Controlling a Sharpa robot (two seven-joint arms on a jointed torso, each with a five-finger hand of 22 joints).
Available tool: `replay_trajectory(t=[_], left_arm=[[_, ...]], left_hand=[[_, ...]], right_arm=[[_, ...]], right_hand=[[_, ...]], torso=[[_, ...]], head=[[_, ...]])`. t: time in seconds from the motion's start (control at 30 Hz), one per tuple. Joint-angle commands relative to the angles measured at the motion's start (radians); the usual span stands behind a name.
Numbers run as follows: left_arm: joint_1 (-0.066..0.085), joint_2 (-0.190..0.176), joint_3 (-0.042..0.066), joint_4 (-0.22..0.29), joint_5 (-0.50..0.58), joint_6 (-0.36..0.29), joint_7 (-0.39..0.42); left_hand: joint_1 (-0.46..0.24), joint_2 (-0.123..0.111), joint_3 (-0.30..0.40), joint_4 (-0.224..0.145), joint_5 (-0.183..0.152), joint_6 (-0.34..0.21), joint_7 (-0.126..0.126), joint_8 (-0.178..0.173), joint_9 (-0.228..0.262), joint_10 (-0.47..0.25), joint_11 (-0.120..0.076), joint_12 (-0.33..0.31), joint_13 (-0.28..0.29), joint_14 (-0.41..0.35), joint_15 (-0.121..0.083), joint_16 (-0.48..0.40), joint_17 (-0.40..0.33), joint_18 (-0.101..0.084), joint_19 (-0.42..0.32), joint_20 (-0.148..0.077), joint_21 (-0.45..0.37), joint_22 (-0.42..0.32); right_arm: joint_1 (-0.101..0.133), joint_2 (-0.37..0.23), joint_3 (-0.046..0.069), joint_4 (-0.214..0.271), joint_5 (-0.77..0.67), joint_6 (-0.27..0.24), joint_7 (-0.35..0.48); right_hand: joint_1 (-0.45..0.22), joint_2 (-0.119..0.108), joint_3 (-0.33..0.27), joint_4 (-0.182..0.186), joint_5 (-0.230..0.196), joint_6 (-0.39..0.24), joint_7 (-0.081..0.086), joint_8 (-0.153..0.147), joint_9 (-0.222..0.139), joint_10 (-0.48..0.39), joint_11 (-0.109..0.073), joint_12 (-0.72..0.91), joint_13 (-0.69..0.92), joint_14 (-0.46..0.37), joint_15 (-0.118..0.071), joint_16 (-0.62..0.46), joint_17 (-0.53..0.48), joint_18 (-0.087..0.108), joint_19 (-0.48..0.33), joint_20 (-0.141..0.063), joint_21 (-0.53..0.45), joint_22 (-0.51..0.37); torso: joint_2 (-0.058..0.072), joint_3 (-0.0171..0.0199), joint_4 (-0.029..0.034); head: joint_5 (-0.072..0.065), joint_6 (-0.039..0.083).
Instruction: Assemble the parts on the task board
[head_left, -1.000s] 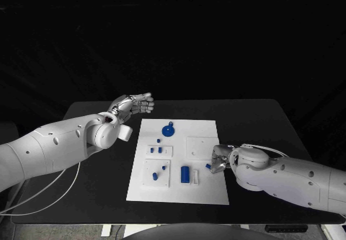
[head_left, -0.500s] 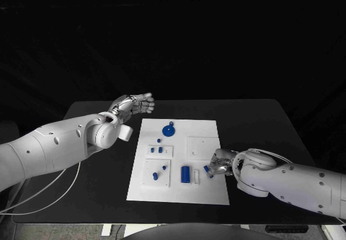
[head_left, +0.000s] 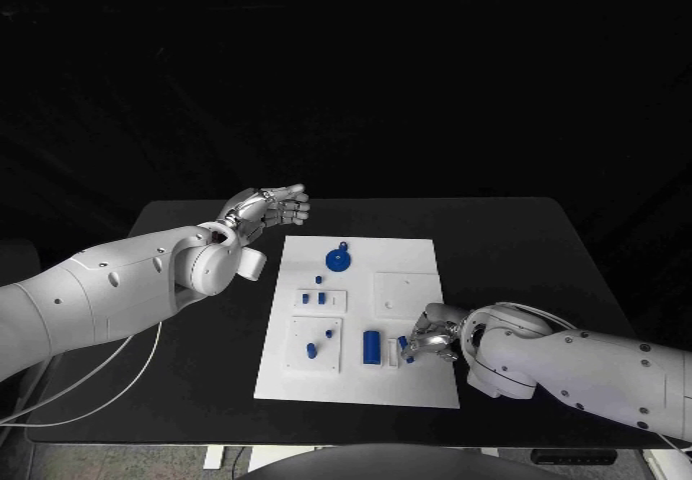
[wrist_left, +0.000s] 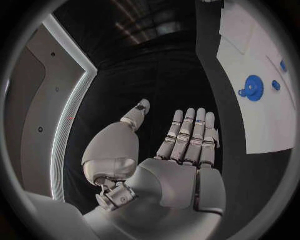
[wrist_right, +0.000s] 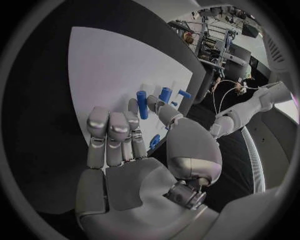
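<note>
The white task board (head_left: 411, 380) lies mid-table. On it are a blue gear (head_left: 336, 262), small blue pegs (head_left: 312, 298), a blue cylinder (head_left: 371, 346) and a further blue piece (head_left: 310, 350). My right hand (head_left: 434, 336) hovers over the board's near right part and pinches a small blue part (head_left: 405, 344) just right of the cylinder and a white slot (head_left: 391, 352). The right wrist view shows that hand (wrist_right: 125, 150), the cylinder (wrist_right: 142, 105) and a blue part (wrist_right: 154, 141) by the thumb. My left hand (head_left: 270, 207) is raised beyond the board's far left corner, fingers straight, holding nothing (wrist_left: 187, 137).
Raised white blocks (head_left: 398, 293) stand on the board. The black table (head_left: 519, 250) has bare room to the board's right and left. In the left wrist view the gear (wrist_left: 252, 87) and board (wrist_left: 250, 45) lie beside the fingers.
My right hand has moved toward the near edge and slightly left along the board, carrying the small blue part closer to the cylinder. The left hand has stayed still.
</note>
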Motion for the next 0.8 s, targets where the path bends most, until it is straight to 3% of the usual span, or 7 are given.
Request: replay_trajectory(t=[0.03,0.2,0.8], left_arm=[[0.001,0.001,0.001,0.003,-0.006,0.014,0.005],[0.001,0.002,0.000,0.003,-0.008,0.016,0.004],[0.001,0.000,0.000,0.004,-0.008,0.015,0.000]], left_hand=[[-0.005,-0.004,0.001,0.005,-0.006,-0.005,0.033,-0.003,-0.002,-0.007,-0.001,-0.004,-0.001,-0.004,0.001,-0.003,0.001,0.016,0.007,0.001,-0.007,0.002],[-0.004,-0.004,0.002,0.005,-0.006,-0.005,0.033,-0.003,-0.002,-0.007,-0.001,-0.004,-0.001,-0.004,0.001,-0.003,0.001,0.016,0.007,0.001,-0.007,0.002],[-0.004,-0.005,0.002,0.005,-0.006,-0.006,0.033,-0.003,-0.002,-0.007,0.000,-0.005,-0.001,-0.005,0.002,-0.004,0.002,0.016,0.007,0.001,-0.008,0.002]], right_arm=[[-0.001,0.010,0.000,-0.001,0.066,0.003,0.014],[-0.001,0.014,0.000,-0.012,0.066,0.017,0.002],[-0.001,0.038,-0.001,-0.023,0.070,0.045,-0.007]], right_hand=[[-0.012,0.001,-0.006,-0.001,-0.006,0.006,-0.001,-0.007,-0.001,0.017,-0.013,0.003,0.001,-0.001,-0.007,0.002,0.001,0.053,0.003,-0.004,-0.006,0.012],[-0.009,0.005,-0.006,-0.004,0.014,0.006,-0.001,-0.008,-0.002,0.016,-0.013,0.002,0.001,-0.002,-0.008,0.001,0.002,0.053,0.002,-0.005,-0.006,0.013],[-0.017,0.005,-0.016,-0.002,0.000,0.006,-0.001,-0.009,-0.004,0.013,-0.013,0.000,0.000,-0.002,-0.008,0.001,0.002,0.053,0.000,-0.005,-0.007,0.013]], torso=[[0.000,-0.0001,-0.0002],[0.000,-0.0001,0.0002],[0.000,-0.0001,0.0005]], head=[[-0.001,-0.001],[-0.001,-0.001],[-0.001,-0.004]])
